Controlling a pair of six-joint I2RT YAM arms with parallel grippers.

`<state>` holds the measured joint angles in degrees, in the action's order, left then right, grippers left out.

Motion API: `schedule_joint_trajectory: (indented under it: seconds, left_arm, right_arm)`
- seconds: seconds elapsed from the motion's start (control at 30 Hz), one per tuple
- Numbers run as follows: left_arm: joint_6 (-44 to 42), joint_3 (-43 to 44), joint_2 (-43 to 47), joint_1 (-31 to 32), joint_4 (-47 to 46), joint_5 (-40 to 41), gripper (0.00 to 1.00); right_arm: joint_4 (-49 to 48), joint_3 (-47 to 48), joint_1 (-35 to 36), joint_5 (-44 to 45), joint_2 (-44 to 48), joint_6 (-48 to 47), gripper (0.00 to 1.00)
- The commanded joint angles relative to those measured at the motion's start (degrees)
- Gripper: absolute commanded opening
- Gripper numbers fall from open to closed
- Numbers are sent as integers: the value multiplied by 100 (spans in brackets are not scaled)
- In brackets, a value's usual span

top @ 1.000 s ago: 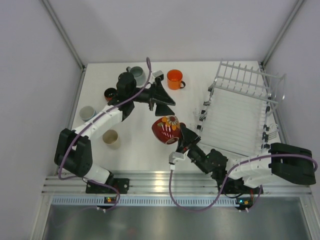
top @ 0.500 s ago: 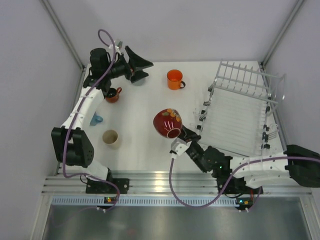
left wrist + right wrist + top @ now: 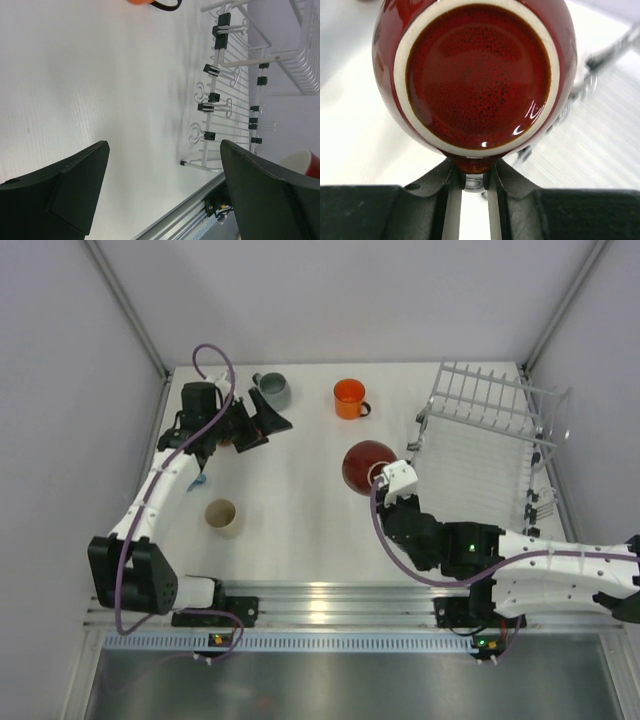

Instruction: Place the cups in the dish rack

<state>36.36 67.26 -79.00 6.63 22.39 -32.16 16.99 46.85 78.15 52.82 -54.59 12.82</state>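
Note:
My right gripper [image 3: 474, 175] is shut on the handle of the dark red mug [image 3: 477, 75], whose glazed base faces the wrist camera. From above, that mug [image 3: 366, 466] hangs just left of the dish rack [image 3: 480, 465], a white wire rack with upright tines at the back. My left gripper [image 3: 257, 426] stands open and empty at the back left, just in front of the grey mug [image 3: 274, 391]. The bright orange mug [image 3: 349, 397] stands at the back centre. The cream mug [image 3: 221, 516] sits near the left front. A sliver of the light blue mug [image 3: 202, 480] shows under the left arm.
In the left wrist view, the rack's near edge [image 3: 222, 100] with black clips lies ahead beyond bare white table, between the wide black fingers [image 3: 75, 190]. Enclosure walls bound the table at the left, back and right. A metal rail [image 3: 320, 600] runs along the near edge.
My left gripper opened wide and swung from the table's middle to the back-left corner, then came forward beside the grey mug. My right arm carried the dark red mug toward the rack, turning it.

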Motion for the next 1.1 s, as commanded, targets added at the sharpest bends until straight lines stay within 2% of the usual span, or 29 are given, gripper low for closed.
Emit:
schedule_joint_trajectory:
  seconds: [0.0,0.07,0.1,0.13,0.2,0.27,0.4,0.57,0.73,1.07]
  left_arm:
    - [-516,-161,736,66,-24,324,98]
    - [-507,-266,974,66,-33,351,98]
    - [-490,-293,1044,66,-24,342,98]
    - [-472,-345,1114,66,-24,307,98]
    - [-437,-381,1159,75,-24,263,98]
    - [-402,-398,1185,75,-24,167,98]
    - [-384,-460,1299,84,-24,79,98]
    - [-445,-521,1484,84,-24,105,98]
    - [-384,-548,1589,84,-24,61,98]
    - [-340,-478,1844,84,2,-88,98]
  right_arm:
    - [2516,746,-221,396,176,2799,0]
    - [3585,1035,-396,483,185,3382,0]
    - [3931,1124,-458,493,168,3898,0]
    - [4135,1212,-598,406,159,4034,0]
    - [4451,1221,-852,195,89,4158,0]
    - [4497,1125,-1397,-138,45,4115,0]
    - [4514,967,-2127,-254,115,4053,0]
    - [3795,571,-3269,-902,343,3623,0]
    - [3293,299,-4358,-1441,151,3394,0]
    - [2379,-123,-5511,-1625,10,3297,0]
